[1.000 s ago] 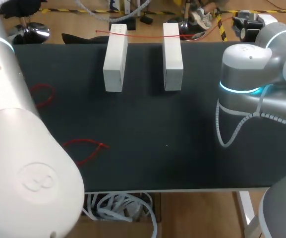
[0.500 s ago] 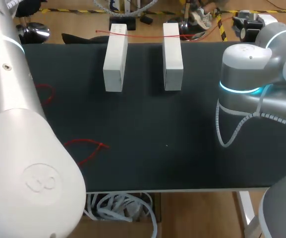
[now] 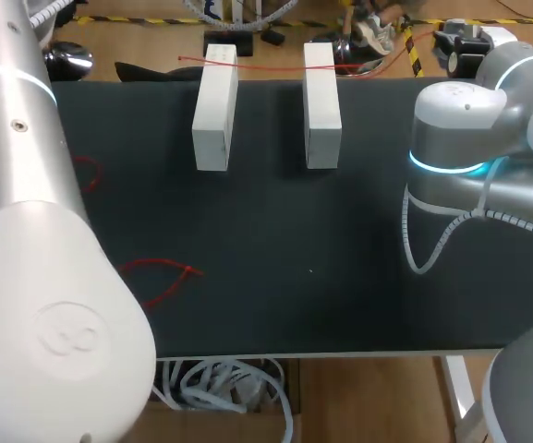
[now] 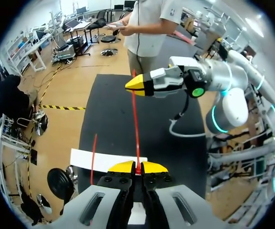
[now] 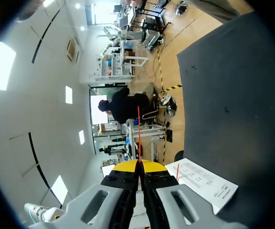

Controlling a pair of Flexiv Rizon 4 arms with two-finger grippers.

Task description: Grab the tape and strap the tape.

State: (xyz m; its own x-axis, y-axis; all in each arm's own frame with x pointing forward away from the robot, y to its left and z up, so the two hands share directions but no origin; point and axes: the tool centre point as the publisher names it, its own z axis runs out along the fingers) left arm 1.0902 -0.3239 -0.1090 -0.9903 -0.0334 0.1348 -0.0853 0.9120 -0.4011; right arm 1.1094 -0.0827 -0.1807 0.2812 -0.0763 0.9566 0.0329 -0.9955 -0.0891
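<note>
Red tape point(image 3: 271, 66) stretches straight across both white blocks point(image 3: 214, 106); I see my left gripper point(image 4: 137, 168) and right gripper point(image 5: 139, 163) each pinched tight on it.

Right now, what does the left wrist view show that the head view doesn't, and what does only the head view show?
Only the left wrist view: the left gripper shut on the thin red strap, which runs straight to the right gripper.
Only the head view: the left white rectangular block beside the right white rectangular block, and a loose red loop lying on the black table mat.
Both show the strap, at least one white block, the mat and the right arm.
</note>
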